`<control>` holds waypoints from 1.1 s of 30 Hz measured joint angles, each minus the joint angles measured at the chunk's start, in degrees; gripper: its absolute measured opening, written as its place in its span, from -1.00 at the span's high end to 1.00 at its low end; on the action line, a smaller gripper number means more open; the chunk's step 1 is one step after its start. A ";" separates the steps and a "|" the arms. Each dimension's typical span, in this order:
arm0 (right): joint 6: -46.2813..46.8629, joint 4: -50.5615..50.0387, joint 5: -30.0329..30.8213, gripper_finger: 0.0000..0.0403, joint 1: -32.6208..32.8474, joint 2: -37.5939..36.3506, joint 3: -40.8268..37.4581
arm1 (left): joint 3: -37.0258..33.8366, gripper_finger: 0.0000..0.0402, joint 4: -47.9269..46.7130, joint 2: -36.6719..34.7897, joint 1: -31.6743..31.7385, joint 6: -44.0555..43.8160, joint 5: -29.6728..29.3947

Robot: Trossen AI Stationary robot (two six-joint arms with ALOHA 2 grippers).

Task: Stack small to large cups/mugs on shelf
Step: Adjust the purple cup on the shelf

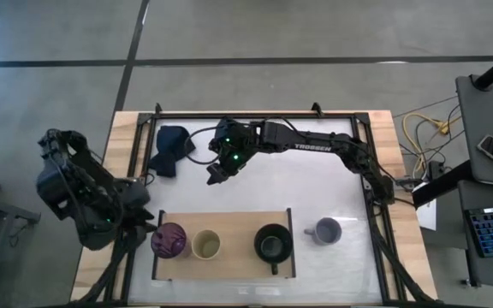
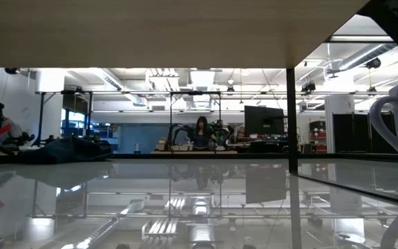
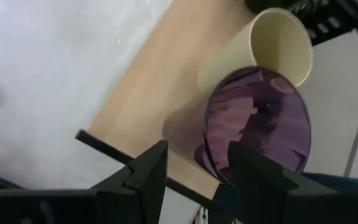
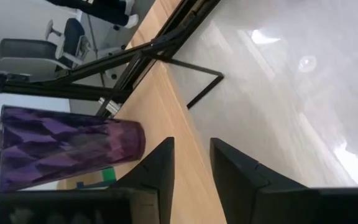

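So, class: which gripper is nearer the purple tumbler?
Left. The left gripper sits right beside the purple tumbler; the right gripper hangs farther back, near the dark blue cloth.

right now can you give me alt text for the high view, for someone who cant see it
Overhead view: the shelf holds a purple tumbler, beige cup and black mug in a row, with a lavender-grey mug on the white table beside it. The left pincer is beside the tumbler; the right pincer is mid-table.

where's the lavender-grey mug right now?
In the high view the lavender-grey mug stands on the white tabletop, just off the shelf's right end, nearest the black mug; it is not on the shelf yet.
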 joint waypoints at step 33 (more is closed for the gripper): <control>-2.21 -0.10 0.08 0.52 1.65 0.04 0.00 | 0.59 0.70 0.04 4.87 1.12 1.72 5.64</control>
